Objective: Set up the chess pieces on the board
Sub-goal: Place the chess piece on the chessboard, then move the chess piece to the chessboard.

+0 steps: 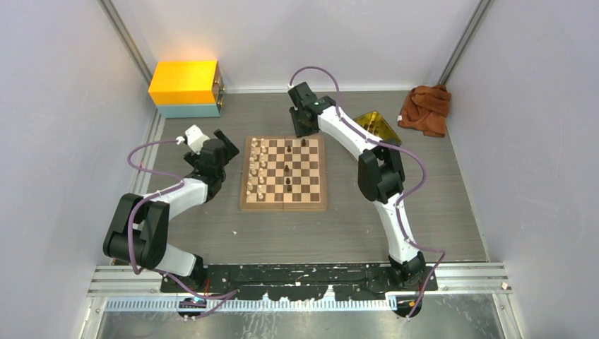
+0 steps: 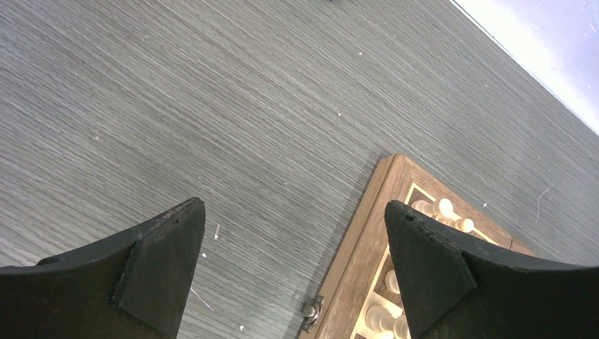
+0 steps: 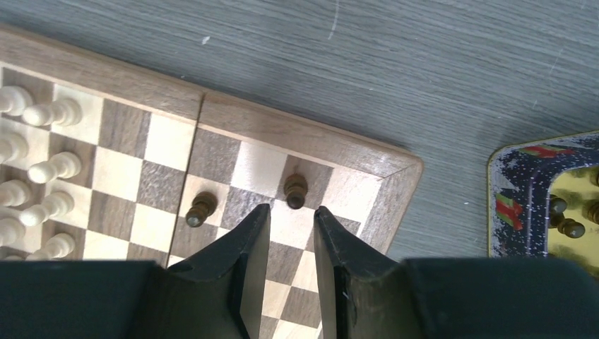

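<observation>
Right end effector [image 1: 304, 131] hangs over the 12 o'clock edge of the board [image 1: 285, 205], far nearer the dark pieces [image 1: 288, 176] than the left end effector [image 1: 223, 146], which is off the 9 o'clock side above the table [image 1: 353, 226]. Two files of cream pieces [image 1: 258, 169] line that side. At least three dark ones stand scattered. A yellow tray [image 1: 378, 126] lies at 2 o'clock.

From the left wrist, the fingers are spread wide and empty, with the board's corner at 4 o'clock.

From the right wrist, the fingers are narrowly parted with nothing between them. One dark pawn [image 3: 295, 191] stands upright at 12 o'clock, just past the tips, and a second pawn [image 3: 201, 208] is at 10 o'clock. At least two more dark pieces wait in the tray.
</observation>
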Tool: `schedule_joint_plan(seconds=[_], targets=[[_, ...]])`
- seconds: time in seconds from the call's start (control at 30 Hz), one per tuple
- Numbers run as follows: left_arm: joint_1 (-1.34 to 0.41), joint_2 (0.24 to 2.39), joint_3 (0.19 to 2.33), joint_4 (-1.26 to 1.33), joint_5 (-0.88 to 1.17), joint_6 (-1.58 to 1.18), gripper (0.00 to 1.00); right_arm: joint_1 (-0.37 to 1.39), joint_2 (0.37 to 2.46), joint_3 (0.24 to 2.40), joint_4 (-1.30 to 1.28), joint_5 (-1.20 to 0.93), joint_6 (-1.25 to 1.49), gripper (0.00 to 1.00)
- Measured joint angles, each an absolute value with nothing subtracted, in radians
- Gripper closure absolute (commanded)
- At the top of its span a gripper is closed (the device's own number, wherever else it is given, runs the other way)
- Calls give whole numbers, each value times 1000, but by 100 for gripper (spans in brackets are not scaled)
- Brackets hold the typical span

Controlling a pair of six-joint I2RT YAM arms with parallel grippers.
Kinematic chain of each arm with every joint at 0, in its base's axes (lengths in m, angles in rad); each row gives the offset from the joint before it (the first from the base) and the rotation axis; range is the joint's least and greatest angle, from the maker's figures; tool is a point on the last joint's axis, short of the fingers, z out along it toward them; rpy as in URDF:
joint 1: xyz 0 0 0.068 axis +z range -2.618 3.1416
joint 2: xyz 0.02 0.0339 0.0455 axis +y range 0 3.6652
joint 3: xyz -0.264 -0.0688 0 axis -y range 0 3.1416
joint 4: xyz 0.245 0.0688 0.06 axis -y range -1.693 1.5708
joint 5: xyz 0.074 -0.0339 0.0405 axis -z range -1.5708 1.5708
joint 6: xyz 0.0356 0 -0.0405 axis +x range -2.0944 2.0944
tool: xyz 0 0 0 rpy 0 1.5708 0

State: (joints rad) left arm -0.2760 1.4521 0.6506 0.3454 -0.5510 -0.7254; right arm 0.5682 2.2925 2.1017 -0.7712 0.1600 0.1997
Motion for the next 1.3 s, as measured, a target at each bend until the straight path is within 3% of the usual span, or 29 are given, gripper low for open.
schedule_joint_plan(seconds=[0.5,1.3], targets=[[-288,1446,651,341,-558,-725,2,661,2286,2102,-772,154,184,65],[-293,1445,651,339,-566,-725,2,660,2324,2140,-776,127,182,64]])
